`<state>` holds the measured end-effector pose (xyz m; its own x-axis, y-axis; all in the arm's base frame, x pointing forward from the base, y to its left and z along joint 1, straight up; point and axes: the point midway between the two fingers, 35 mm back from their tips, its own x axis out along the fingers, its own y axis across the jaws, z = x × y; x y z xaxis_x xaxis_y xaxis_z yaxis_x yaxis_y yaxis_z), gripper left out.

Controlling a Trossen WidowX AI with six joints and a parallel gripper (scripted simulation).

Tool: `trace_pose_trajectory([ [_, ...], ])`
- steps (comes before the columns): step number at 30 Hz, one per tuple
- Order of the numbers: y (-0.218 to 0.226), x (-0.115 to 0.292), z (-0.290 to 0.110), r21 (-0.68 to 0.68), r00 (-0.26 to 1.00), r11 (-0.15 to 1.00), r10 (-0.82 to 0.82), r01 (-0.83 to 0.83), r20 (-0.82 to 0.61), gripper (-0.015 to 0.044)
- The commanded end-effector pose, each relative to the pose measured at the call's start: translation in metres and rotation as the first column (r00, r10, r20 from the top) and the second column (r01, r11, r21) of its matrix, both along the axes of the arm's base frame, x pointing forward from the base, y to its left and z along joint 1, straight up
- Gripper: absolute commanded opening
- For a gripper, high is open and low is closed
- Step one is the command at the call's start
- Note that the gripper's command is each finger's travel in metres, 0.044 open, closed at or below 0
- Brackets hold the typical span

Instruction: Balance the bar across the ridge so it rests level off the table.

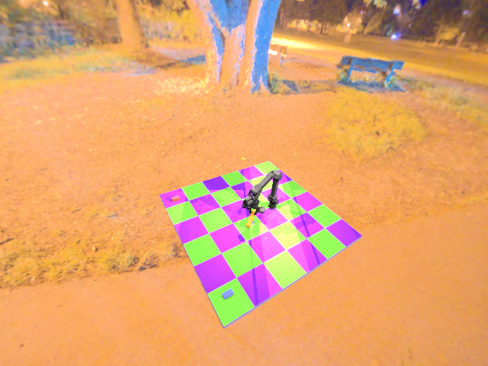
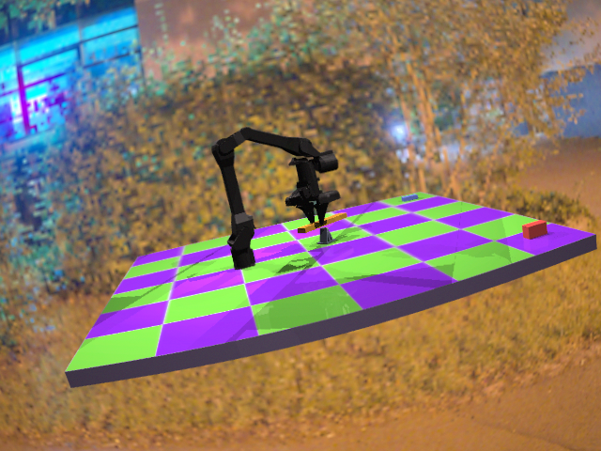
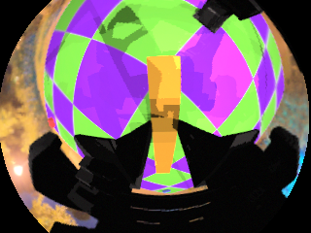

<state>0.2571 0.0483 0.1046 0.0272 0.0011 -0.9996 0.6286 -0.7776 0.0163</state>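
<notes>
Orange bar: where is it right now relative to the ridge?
In the exterior view the orange bar is clamped in the gripper near the board's middle, right above the small dark ridge, roughly level.

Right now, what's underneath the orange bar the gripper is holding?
The dark ridge stands on the checkered table directly below the orange bar, which the gripper grips. Whether they touch is unclear.
</notes>
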Motion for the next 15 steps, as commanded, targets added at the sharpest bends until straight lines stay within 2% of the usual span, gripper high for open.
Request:
trace_pose_trajectory([
  [1, 0.0004, -0.0014, -0.0022, 0.003, 1.0, 1.0, -0.004, 0.004, -0.006, 0.0],
  [15, 0.0005, -0.0014, -0.0011, 0.003, 1.0, 1.0, -0.004, 0.004, -0.006, 0.0],
])
